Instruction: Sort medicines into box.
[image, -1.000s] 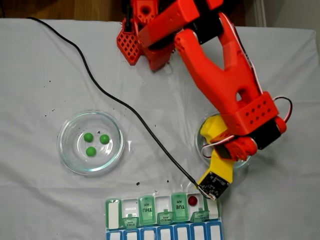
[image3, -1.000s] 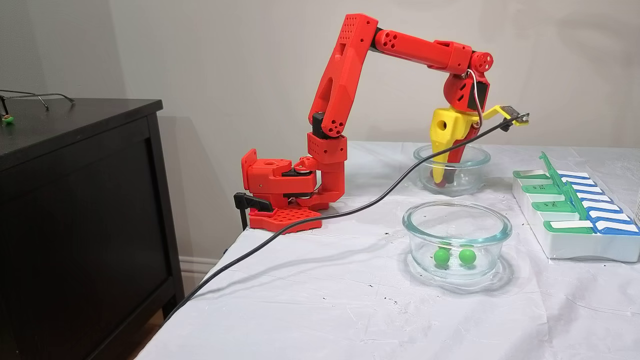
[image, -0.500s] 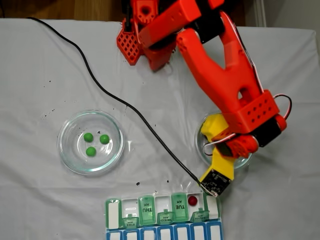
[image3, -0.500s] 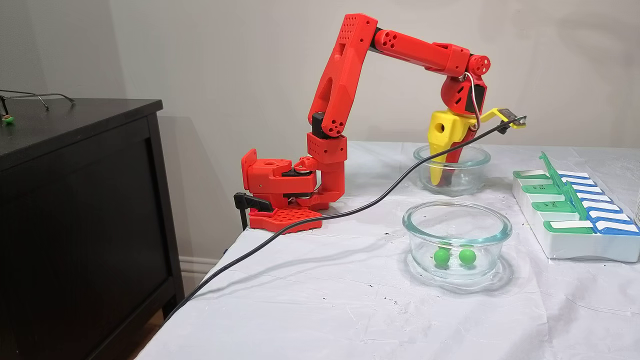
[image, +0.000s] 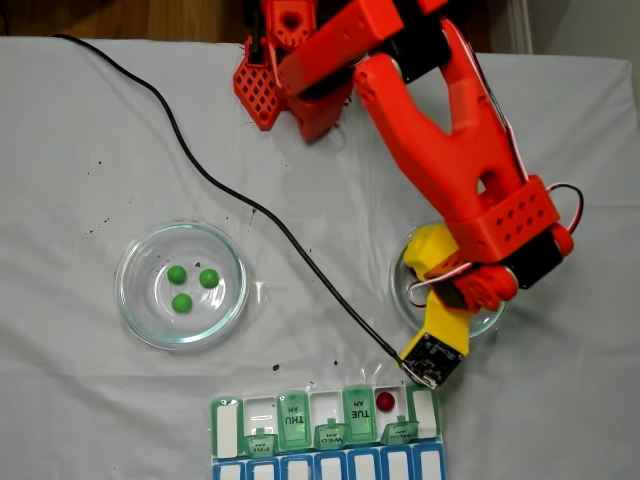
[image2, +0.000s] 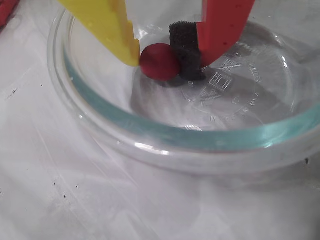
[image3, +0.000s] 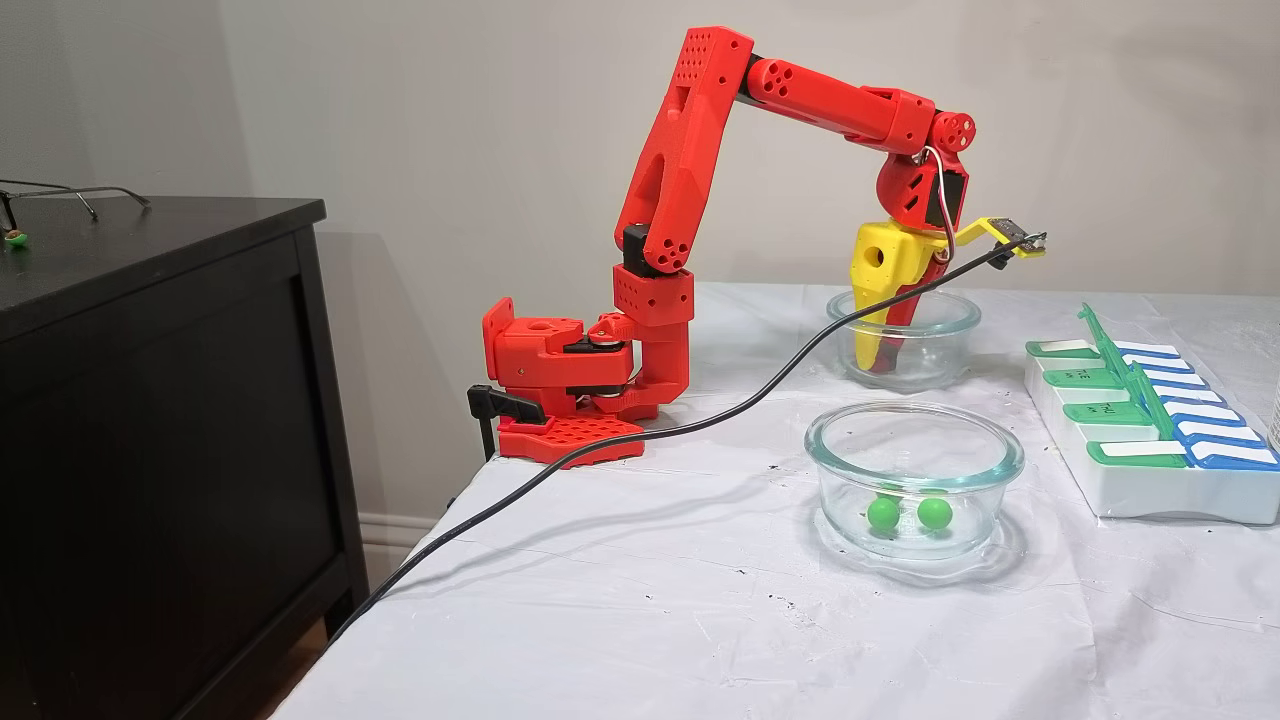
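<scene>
Bright even light, soft shadows, sharp

Beige wall (image3: 450, 100), black cabinet (image3: 150, 450)

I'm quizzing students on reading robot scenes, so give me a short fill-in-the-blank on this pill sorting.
1. The left dish in the top fixed view holds ___ green pills.
2. The gripper pinches a ___ pill.
3. One red pill already lies in the ___.
4. The gripper's fingers are red and ___.

Missing: three; red; box; yellow
</scene>
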